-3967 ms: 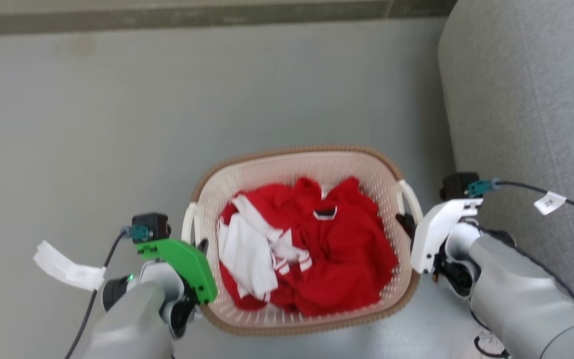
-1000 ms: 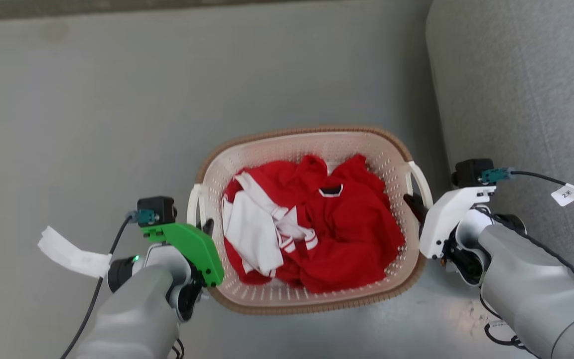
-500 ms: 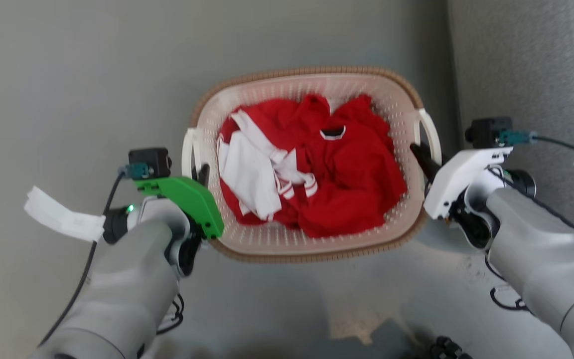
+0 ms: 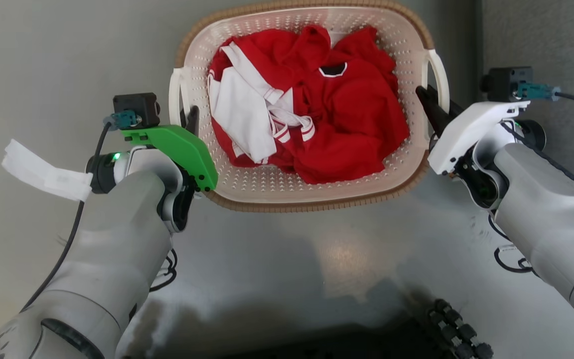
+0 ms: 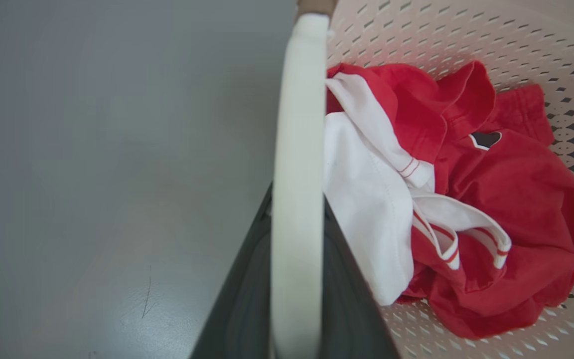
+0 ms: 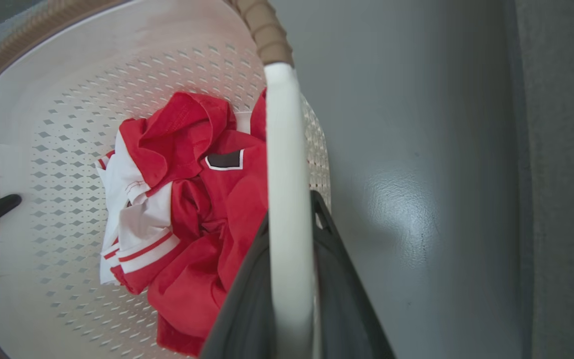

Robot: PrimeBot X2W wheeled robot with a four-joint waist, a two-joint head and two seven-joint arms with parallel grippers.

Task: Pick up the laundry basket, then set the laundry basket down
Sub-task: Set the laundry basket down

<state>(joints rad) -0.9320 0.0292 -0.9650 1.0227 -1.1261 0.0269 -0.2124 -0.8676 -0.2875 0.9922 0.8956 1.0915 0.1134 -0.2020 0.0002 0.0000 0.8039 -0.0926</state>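
Left claw (image 4: 187, 119) gripped left handle (image 4: 174, 97), right claw (image 4: 429, 102) right handle (image 4: 440, 67) of laundry basket (image 4: 317, 203); judged: move arms together, level.

Light diffuse, moderately bright. Floor (image 4: 247, 249) carries a soft glare patch just below the laundry basket (image 4: 312, 197); dark shadow farther below it. Wrist views: basket handle (image 5: 297, 174) close up and blurred, clothes (image 5: 506, 199) sharper; floor sheen right of basket.

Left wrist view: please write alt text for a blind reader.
The left pincer grips the white side handle of the laundry basket, one dark finger on each side. Red and white clothes lie inside it; grey floor is outside.
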